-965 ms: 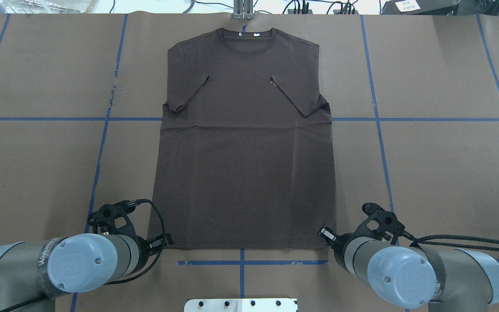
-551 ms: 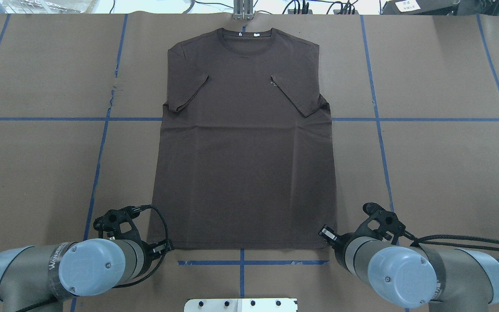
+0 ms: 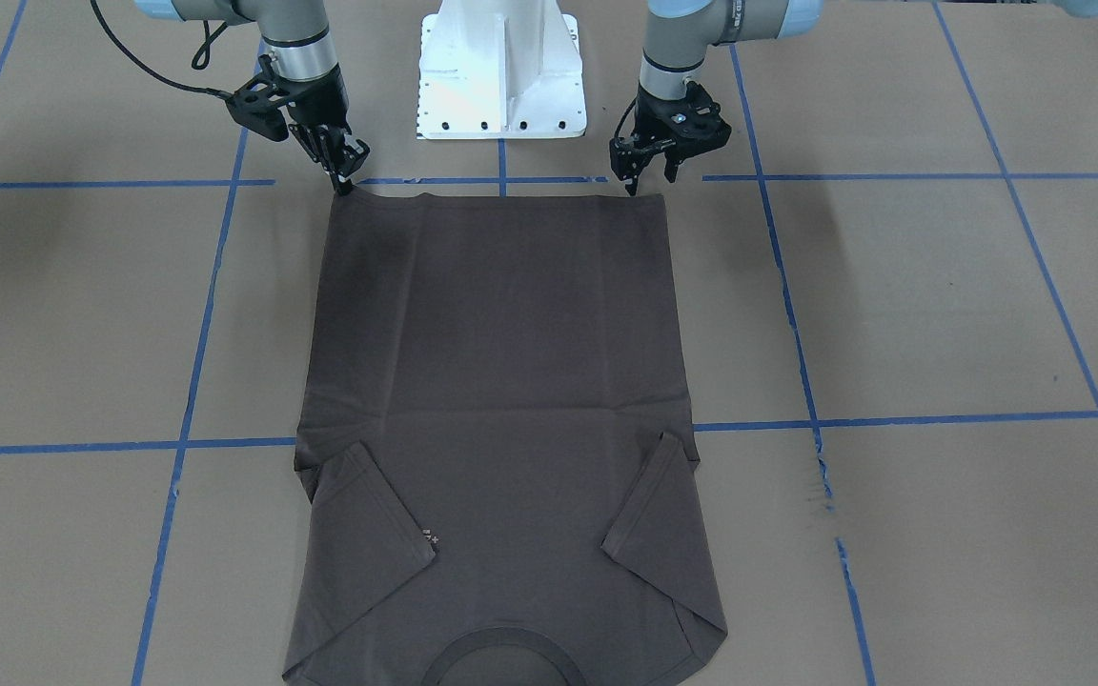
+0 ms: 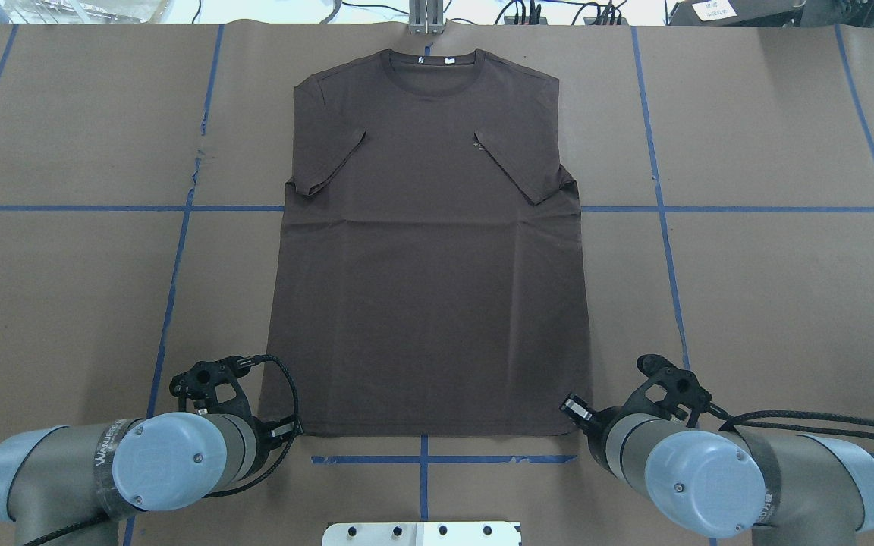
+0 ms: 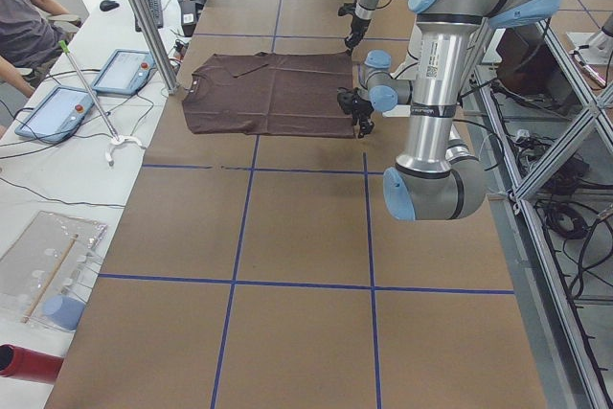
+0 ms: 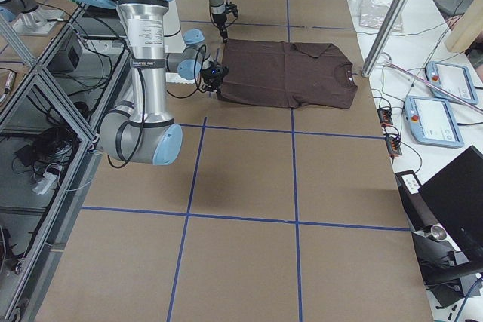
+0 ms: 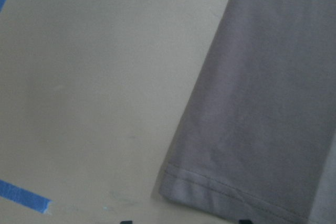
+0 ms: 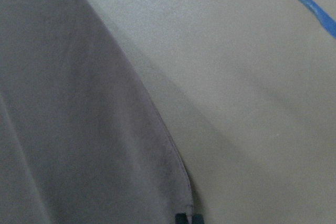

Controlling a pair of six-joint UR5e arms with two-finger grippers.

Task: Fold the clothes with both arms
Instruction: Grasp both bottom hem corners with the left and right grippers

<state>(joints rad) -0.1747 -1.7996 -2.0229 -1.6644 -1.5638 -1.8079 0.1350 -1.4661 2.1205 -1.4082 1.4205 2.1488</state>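
Note:
The dark brown-grey T-shirt point(image 4: 429, 265) lies flat on the brown table, collar at the far edge and both sleeves folded inward. It also shows in the front view point(image 3: 501, 381). My left gripper point(image 3: 649, 179) stands at the hem's corner on my left. Its jaws are open, and the left wrist view shows the hem corner point(image 7: 178, 192) between the two tips. My right gripper point(image 3: 344, 181) is at the other hem corner. Its fingertips point(image 8: 182, 217) are pressed together on the hem edge, shut on the cloth.
The white metal base point(image 3: 501, 67) stands between the arms at the near edge. Blue tape lines point(image 4: 422, 459) cross the table. Tablets point(image 5: 120, 69), a pole stand and a seated person are past the far edge in the exterior left view.
My left arm has moved slightly down, bringing its gripper to the hem corner. The right arm and the shirt have not moved.

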